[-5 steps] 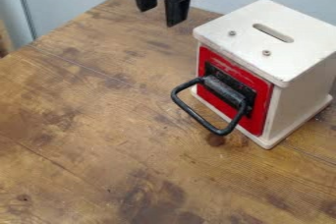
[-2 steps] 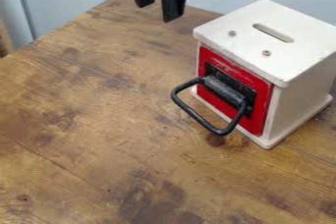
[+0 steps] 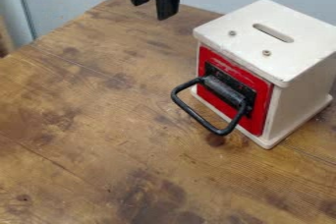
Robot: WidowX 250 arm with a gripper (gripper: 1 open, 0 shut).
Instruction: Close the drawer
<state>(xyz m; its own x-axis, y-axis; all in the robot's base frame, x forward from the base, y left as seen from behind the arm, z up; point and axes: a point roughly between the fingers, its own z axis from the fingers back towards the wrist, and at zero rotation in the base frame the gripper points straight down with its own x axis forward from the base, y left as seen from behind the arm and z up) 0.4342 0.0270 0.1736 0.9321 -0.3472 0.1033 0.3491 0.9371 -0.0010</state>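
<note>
Gripper point(image 3: 159, 2) hangs at far centre above the table point(image 3: 92, 120), holding nothing; finger spacing cannot be told; drawer point(image 3: 239, 90) sits at right in the wooden housing point(image 3: 282, 56), loop handle point(image 3: 207, 110) projecting near-left; approach low, press squarely against the red front, push straight inward.

A single camera looks down obliquely at the wooden table point(image 3: 92, 120) from nearby.

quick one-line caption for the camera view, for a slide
Robot gripper hangs above the far edge of a wooden table, apart from the red drawer in its pale housing.
</note>
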